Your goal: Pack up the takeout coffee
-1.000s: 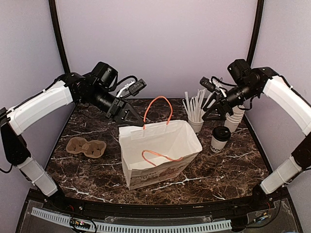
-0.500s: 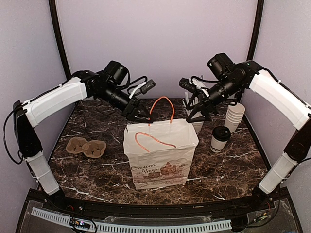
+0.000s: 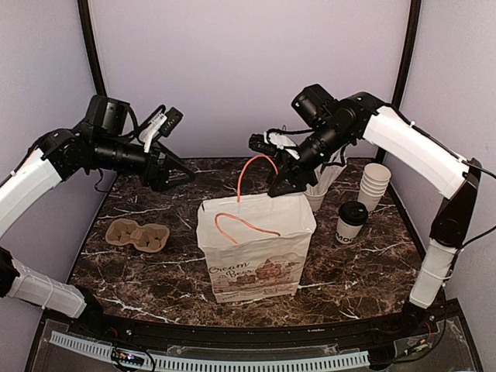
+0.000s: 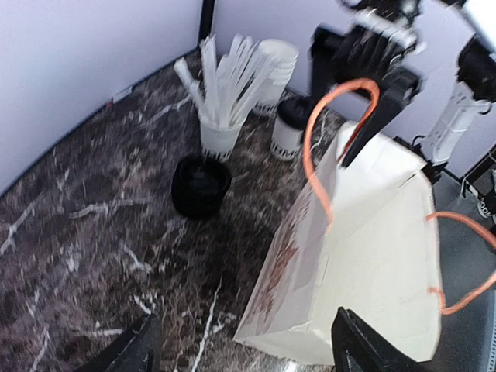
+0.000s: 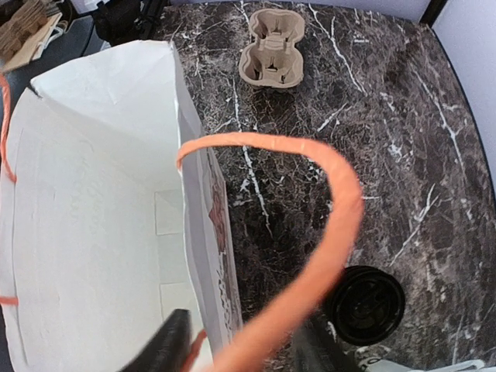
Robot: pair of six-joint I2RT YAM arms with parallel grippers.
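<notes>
The takeout coffee [image 3: 351, 221], a white cup with a black dome lid, stands on the table right of the upright white paper bag [image 3: 256, 248]; it shows small in the left wrist view [image 4: 291, 133]. My right gripper [image 3: 284, 186] is at the bag's far rim. Its fingers [image 5: 169, 349] stand apart, straddling the bag wall [image 5: 203, 232] and the base of the orange handle [image 5: 329, 225]. My left gripper [image 3: 177, 175] hangs open and holds nothing, left of and behind the bag [image 4: 372, 256].
A cup of white sticks [image 3: 314, 198] and a stack of lidless cups [image 3: 374, 184] stand behind the coffee. A loose black lid [image 5: 364, 304] lies on the table behind the bag. A cardboard cup carrier [image 3: 138, 234] sits at the left.
The bag went from leaning to standing upright. My left gripper opened and pulled back to the left. My right gripper moved left to the bag's far rim and its jaws narrowed.
</notes>
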